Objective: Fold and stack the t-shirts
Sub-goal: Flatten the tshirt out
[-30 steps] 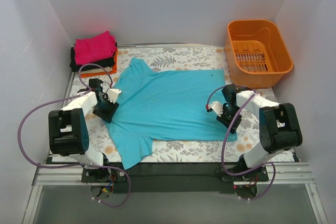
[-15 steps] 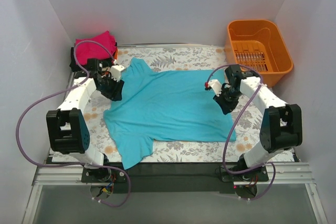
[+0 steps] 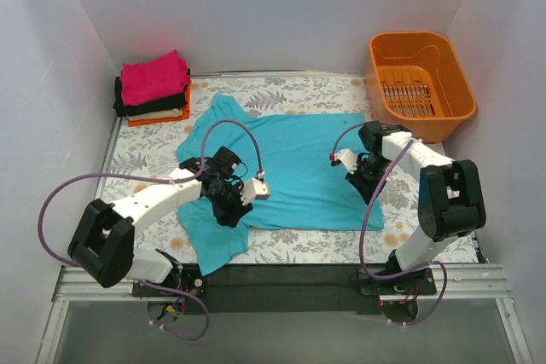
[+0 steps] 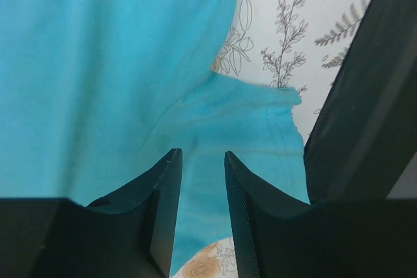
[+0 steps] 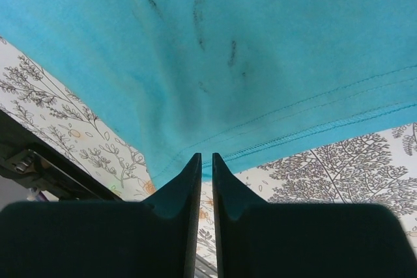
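— Teal t-shirt (image 3: 299,168): where does it lie?
— Spread across the middle of the table (image 3: 290,91), sleeves at its left end and hem at the right. One sleeve points toward the far side and the other reaches the near edge. The left part is rumpled.
— And the surface under it?
— A white cloth printed with grey ferns and orange blooms covers the table. A black strip (image 3: 281,274) runs along the near edge. Plain white walls (image 3: 256,6) close in the back and both sides.
— What else sits there?
— A folded stack in the far left corner: the magenta-pink shirt (image 3: 153,77) on top, the black shirt (image 3: 128,104) under it, the orange shirt (image 3: 153,120) lowest. An orange basket (image 3: 420,83) stands in the far right corner, apart from the teal cloth.
— The grippers?
— The left gripper (image 4: 202,157) hangs over the teal cloth by the near sleeve. Its fingers are parted with a clear gap and nothing is between them. The right gripper (image 5: 206,157) is at the right hem, fingers almost together, with nothing between the tips.
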{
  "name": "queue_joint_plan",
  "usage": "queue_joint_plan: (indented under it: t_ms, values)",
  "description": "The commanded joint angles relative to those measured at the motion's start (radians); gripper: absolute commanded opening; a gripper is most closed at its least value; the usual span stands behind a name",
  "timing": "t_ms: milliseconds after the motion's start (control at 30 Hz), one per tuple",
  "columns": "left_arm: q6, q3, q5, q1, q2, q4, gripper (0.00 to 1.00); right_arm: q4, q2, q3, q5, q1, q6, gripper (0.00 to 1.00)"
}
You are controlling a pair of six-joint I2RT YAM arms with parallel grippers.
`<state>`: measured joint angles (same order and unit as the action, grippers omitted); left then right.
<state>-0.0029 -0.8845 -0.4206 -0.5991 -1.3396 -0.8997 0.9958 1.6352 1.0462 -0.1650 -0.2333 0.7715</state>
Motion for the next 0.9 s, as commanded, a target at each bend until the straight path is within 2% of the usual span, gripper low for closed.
queue_joint_plan:
  t_ms: [0, 100, 300, 600, 667, 767, 800, 833, 867]
  values:
    - [-0.031, 0.064, 0.098, -0.059, -0.041, 0.068, 0.31, 0.012, 0.014, 0.035, 0.018, -0.001, -0.011, 0.16]
    - [-0.046, 0.113, 0.124, -0.183, -0.041, 0.103, 0.31, -0.003, 0.038, 0.009, 0.056, 0.000, 0.005, 0.16]
    - [-0.103, 0.160, 0.114, -0.342, -0.072, 0.111, 0.30, -0.005, 0.083, -0.040, 0.091, 0.000, 0.014, 0.15]
    - [-0.178, 0.170, 0.056, -0.456, -0.053, 0.122, 0.31, 0.023, 0.032, -0.130, 0.111, -0.001, 0.049, 0.14]
    - [-0.190, 0.128, 0.034, -0.456, -0.037, 0.102, 0.32, 0.026, 0.000, -0.106, 0.096, 0.002, 0.055, 0.15]
    - [-0.192, -0.019, -0.021, -0.397, 0.000, 0.039, 0.36, 0.053, -0.063, 0.042, 0.012, 0.003, 0.058, 0.23]
    - [-0.193, -0.069, -0.053, -0.352, 0.005, 0.032, 0.38, 0.056, -0.078, 0.101, -0.014, 0.008, 0.057, 0.26]
    - [-0.181, -0.120, -0.094, -0.249, 0.010, 0.021, 0.39, 0.052, -0.081, 0.200, -0.030, 0.014, 0.043, 0.30]
    - [-0.175, -0.242, -0.130, -0.199, -0.006, 0.013, 0.43, 0.044, -0.080, 0.257, -0.060, 0.017, 0.017, 0.32]
